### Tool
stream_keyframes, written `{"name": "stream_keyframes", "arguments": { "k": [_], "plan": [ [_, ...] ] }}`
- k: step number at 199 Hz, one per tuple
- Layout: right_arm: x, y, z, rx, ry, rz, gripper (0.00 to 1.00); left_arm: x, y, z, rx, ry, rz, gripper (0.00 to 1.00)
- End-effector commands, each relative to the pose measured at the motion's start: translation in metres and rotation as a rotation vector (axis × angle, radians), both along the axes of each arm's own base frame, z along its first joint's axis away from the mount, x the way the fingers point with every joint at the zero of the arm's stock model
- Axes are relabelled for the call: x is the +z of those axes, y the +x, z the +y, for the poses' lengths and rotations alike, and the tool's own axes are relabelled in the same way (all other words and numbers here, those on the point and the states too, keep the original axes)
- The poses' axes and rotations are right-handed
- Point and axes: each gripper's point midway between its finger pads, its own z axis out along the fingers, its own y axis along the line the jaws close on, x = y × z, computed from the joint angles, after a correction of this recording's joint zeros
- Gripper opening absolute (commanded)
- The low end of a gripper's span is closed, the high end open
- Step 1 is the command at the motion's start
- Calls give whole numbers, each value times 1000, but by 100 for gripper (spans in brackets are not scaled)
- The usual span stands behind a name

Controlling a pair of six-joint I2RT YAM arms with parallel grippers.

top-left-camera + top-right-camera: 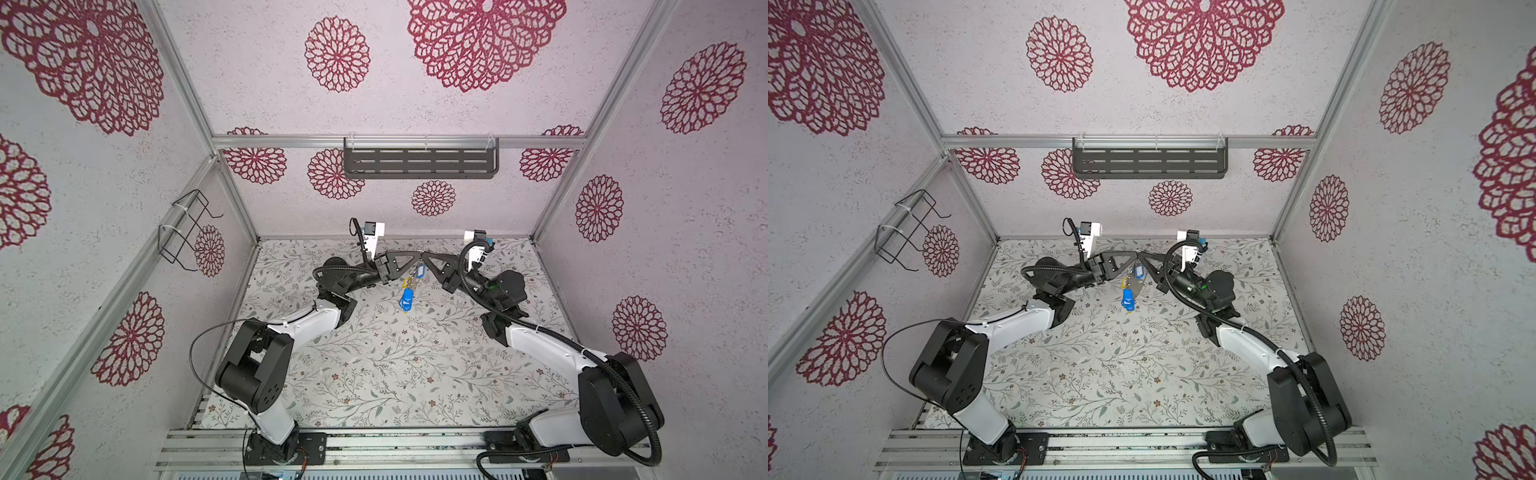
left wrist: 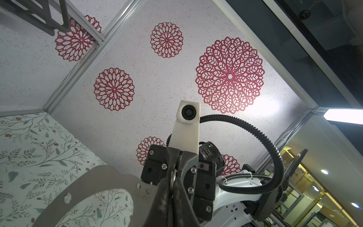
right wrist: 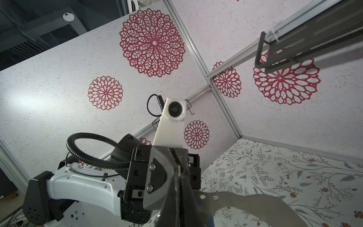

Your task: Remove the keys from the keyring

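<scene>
We find no words, numbers or brand marks that we can read in any view. In the left wrist view, a black cylinder (image 2: pixel 208 155) beside the white camera bracket (image 2: pixel 186 133) carries a few lines of tiny white print, too small and blurred to make out. In both top views, a blue tag (image 1: pixel 407 298) (image 1: pixel 1128 300) shows a pale mark on its face, but we cannot tell whether it is a letter. Cardboard boxes (image 2: pixel 328 213) in the background of the left wrist view bear a pale label, also unreadable.
</scene>
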Motion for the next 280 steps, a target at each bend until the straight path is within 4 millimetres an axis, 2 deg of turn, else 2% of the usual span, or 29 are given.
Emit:
{"name": "stream_keyframes", "arguments": {
  "k": [1,49,78,92,107,121,132,152,216,280],
  "plan": [
    [31,-12,-2,1,30,-112,0,5,-4,-2,-19,-11,-36,0],
    [26,-12,-3,-17,1,-110,0,4,-6,-2,-23,-5,-35,0],
    [14,-9,-7,-68,-86,-91,0,4,-7,-1,-20,12,-29,0],
    [0,-8,-17,-144,-195,-94,23,1,-6,-1,-5,41,-19,0],
    [-19,-10,-30,-235,-328,-105,38,-2,-7,0,15,77,-15,0],
    [-37,-10,-40,-295,-435,-124,43,-2,-8,0,15,92,-17,0],
    [-48,-12,-43,-305,-486,-145,43,0,-9,0,4,90,-16,0],
    [-57,-15,-40,-292,-495,-191,43,1,-10,-1,-16,85,-13,0],
    [-47,-11,-14,-152,-397,-204,53,-2,-10,-4,-37,67,5,0],
    [-34,-4,-6,-123,-353,-216,56,-4,-10,-6,-51,83,7,0]
  ]
}}
